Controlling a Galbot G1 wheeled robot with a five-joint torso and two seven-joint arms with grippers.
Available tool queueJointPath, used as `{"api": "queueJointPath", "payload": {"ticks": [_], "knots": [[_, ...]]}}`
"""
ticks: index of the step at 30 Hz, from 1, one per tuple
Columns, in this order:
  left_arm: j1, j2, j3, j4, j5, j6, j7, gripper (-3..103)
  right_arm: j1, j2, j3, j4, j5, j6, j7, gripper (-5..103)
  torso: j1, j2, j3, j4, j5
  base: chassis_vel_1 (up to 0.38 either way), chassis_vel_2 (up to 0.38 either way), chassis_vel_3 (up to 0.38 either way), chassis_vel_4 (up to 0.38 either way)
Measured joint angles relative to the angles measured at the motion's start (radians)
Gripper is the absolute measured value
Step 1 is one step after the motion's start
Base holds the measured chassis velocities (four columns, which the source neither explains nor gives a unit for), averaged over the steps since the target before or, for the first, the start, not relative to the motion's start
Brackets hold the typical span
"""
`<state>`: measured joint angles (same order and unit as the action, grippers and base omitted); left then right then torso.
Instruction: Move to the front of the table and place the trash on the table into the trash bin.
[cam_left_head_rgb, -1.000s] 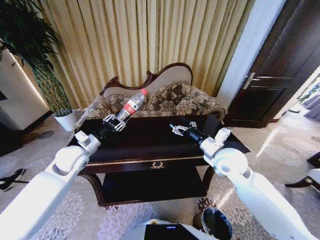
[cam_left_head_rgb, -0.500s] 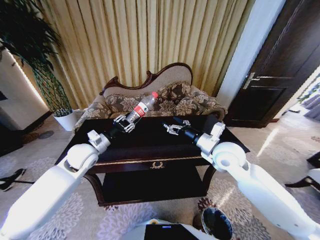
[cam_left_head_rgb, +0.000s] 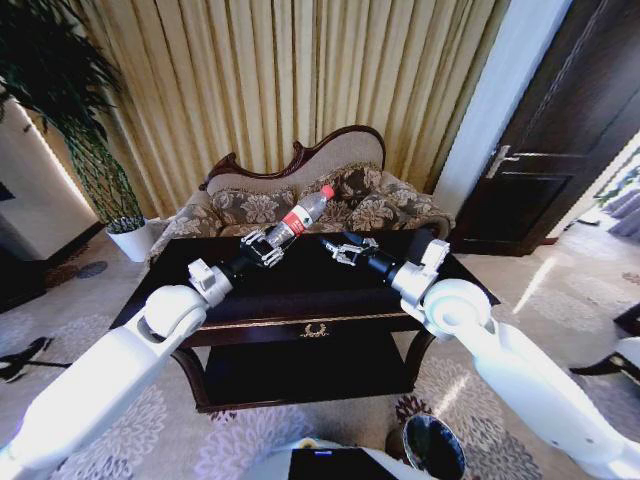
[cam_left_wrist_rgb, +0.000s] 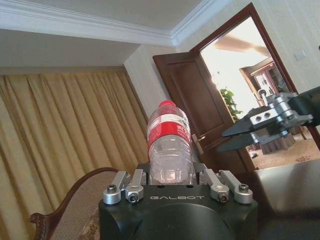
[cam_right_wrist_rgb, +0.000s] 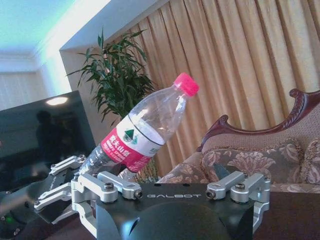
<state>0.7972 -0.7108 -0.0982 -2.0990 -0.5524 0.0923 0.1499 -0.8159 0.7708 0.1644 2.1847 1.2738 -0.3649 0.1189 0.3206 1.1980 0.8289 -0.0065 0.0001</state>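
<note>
Left gripper (cam_left_head_rgb: 264, 246): middle of the head frame, raised above the desk; fingers clamped on the base of the bottle.
Bottle (cam_left_head_rgb: 300, 216): clear plastic, red cap, red-white label; tilted, cap pointing to upper right of the head frame, lifted clear of the desk top. In the left wrist view it stands out of the gripper (cam_left_wrist_rgb: 172, 192) with the cap (cam_left_wrist_rgb: 168, 104) away from the camera.
Right gripper (cam_left_head_rgb: 344, 251): just right of centre in the head frame, over the desk, facing the left gripper, close but apart from the bottle; fingers spread wide, nothing in them.
Desk (cam_left_head_rgb: 310, 322): dark, glossy, gold trim and emblem on the front edge, lower shelf beneath; centre of frame.
Trash bin (cam_left_head_rgb: 433, 445): dark, round, on the carpet at lower right of the head frame, before the desk.
Sofa (cam_left_head_rgb: 400, 215): patterned, behind the desk.
</note>
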Motion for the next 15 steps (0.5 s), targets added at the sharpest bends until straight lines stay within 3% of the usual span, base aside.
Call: {"api": "queueJointPath", "payload": {"ticks": [15], "knots": [[-0.094, -0.059, 0.111, 0.015, -0.027, 0.038, -0.037, 41, 0.064, 0.039, -0.058, -0.031, 0.004, -0.01, 0.0, 100, 0.0, 0.0, 0.0, -0.0002, 0.0, 0.0, 0.0, 0.0, 0.0]]}}
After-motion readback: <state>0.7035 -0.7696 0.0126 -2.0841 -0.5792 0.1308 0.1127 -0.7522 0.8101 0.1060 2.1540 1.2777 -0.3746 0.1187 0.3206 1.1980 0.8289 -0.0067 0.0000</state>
